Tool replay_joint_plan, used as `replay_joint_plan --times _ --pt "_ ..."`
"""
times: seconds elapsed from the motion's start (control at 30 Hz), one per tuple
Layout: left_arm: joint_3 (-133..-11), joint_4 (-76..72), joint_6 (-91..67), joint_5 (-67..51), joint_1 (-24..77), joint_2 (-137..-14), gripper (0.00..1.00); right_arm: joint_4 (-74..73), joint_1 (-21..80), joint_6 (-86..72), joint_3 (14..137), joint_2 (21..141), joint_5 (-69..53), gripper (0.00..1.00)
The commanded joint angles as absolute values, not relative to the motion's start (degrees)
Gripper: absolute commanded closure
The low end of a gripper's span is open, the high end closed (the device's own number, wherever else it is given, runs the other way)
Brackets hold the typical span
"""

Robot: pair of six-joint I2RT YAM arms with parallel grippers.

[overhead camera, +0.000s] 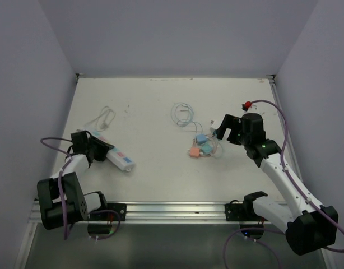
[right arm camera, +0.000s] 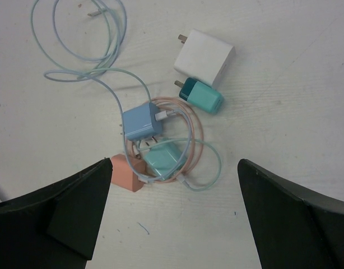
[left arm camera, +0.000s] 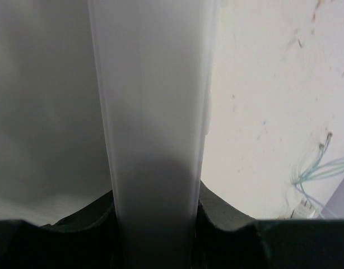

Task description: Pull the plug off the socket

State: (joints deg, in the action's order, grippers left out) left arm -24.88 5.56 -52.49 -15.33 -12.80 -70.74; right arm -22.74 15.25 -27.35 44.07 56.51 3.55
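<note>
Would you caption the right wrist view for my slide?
Open right end effector over loose chargers and tangled cables.

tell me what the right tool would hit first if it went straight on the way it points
Most likely the mint plug in the tangle of chargers on the table, right ahead of the open right tool; the blue plug sits just beyond. Depth is unclear.

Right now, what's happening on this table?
The left gripper is shut on the middle of the white power strip, holding it at the left of the table. The right gripper hangs open above a tangle of loose chargers and cables near the middle, holding nothing.
</note>
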Motion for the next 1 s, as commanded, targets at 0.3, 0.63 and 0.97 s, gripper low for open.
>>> replay_joint_plan --times 0.3,0.63,0.97 --pt "-23.82 11.16 -44.47 -18.54 -31.28 -65.3 0.68 -22.41 15.03 -27.25 45.7 55.11 2.37 0.02" --pt "-25.04 19.41 -43.95 -15.92 -33.22 -57.05 0.12 -23.73 14.94 -27.77 46.4 53.35 1.23 0.02" --pt "-30.15 32.07 -41.05 -5.45 -33.22 -51.95 0.0 -29.17 15.03 -27.6 50.8 50.1 0.26 0.02"
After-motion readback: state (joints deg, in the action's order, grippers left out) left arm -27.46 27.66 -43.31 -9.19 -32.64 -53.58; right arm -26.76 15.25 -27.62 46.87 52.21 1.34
